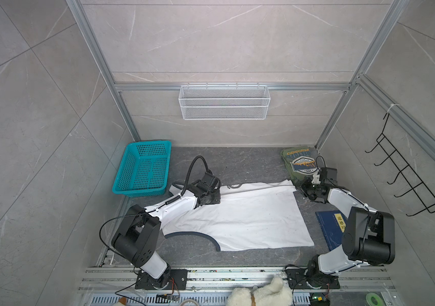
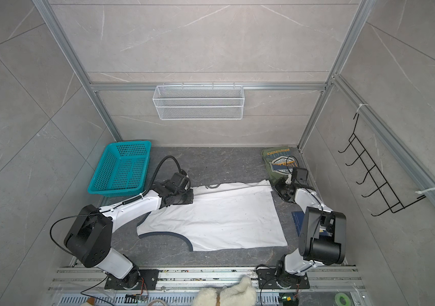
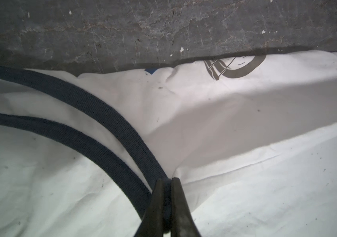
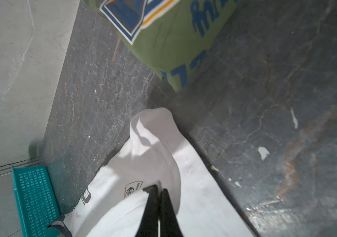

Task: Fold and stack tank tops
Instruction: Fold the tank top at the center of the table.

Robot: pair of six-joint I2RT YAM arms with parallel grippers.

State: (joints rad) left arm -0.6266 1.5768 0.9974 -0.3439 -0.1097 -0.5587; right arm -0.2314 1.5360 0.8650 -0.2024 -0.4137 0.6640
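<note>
The white tank top (image 1: pixel 250 220) (image 2: pixel 219 220) lies spread on the dark table, its far edge turned over in a narrow fold. My left gripper (image 1: pixel 217 197) (image 3: pixel 168 179) is partway along the top's far edge, at the base of the far armhole, shut on the navy trim (image 3: pixel 106 115). My right gripper (image 1: pixel 299 186) (image 4: pixel 159 188) is at the far right corner, shut on a raised flap of the white cloth (image 4: pixel 155 143). The olive green tank top (image 1: pixel 299 161) (image 4: pixel 173 45) lies folded at the back right, badge print up, just beyond the right gripper.
A teal basket (image 1: pixel 142 169) stands at the back left. A dark blue board (image 1: pixel 330 227) lies under the right arm. A fluffy plush toy (image 1: pixel 261 294) sits at the front rail. A wire basket (image 1: pixel 224 102) and a black hook rack (image 1: pixel 407 180) hang on the walls.
</note>
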